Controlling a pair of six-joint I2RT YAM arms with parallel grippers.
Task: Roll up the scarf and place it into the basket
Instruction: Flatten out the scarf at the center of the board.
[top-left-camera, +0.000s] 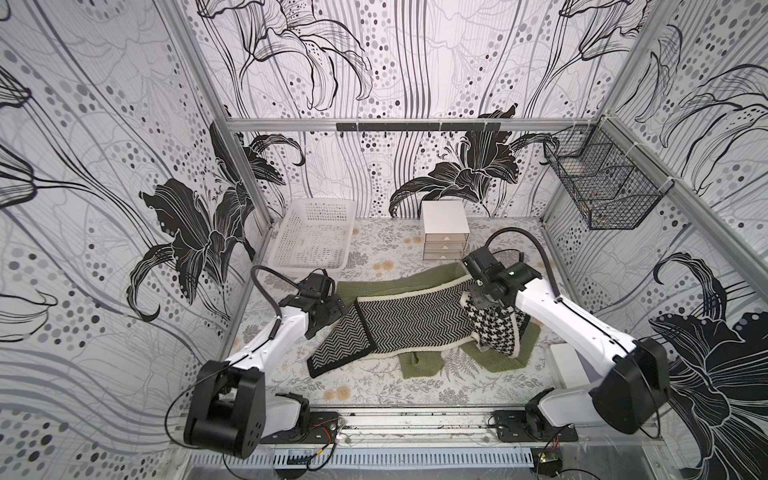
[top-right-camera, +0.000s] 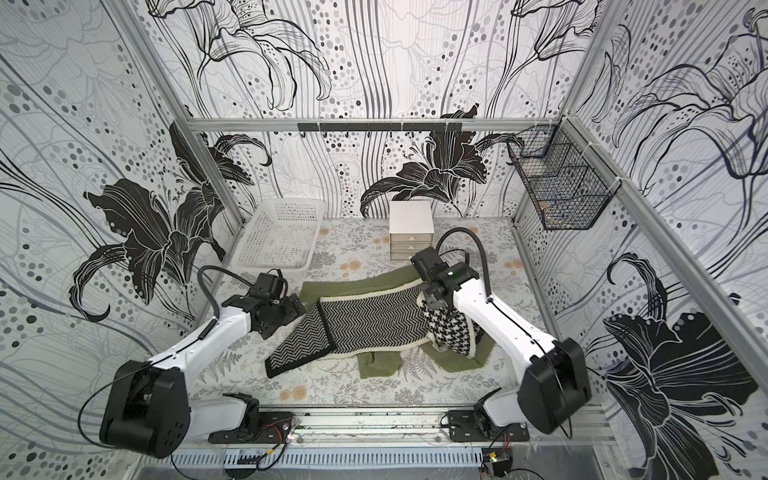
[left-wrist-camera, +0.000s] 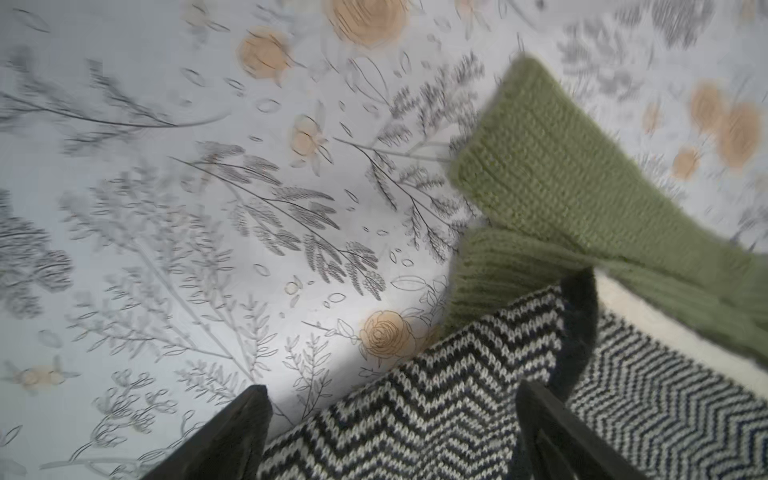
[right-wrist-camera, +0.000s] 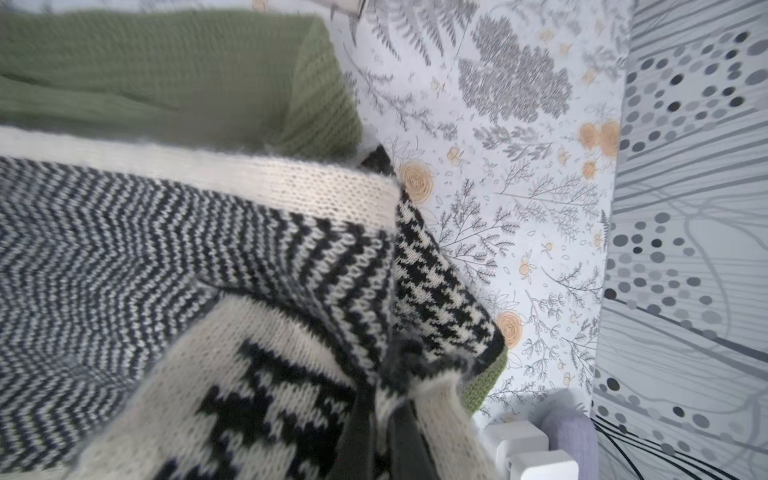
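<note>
Floral table (top-left-camera: 374, 386) — scarf (top-left-camera: 411, 322), basket (top-left-camera: 286, 232), drawer unit (top-left-camera: 444, 220) on it.

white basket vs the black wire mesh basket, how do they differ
The white plastic basket sits on the table; the black wire mesh basket is mounted higher up, off the table. The white one is a single perforated tray; the wire one is split into compartments. Both are rectangular and open-topped.

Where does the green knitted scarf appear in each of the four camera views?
Top view: green knitted scarf lies mid-table, showing behind and in front of the patterned scarf.
Top view: same mid-table spot.
Left wrist: its knitted end lies beyond the patterned scarf's black edge.
Right wrist: it lies beyond the cream border.
Shared landmark: the black-and-white chevron scarf lying over it.
</note>
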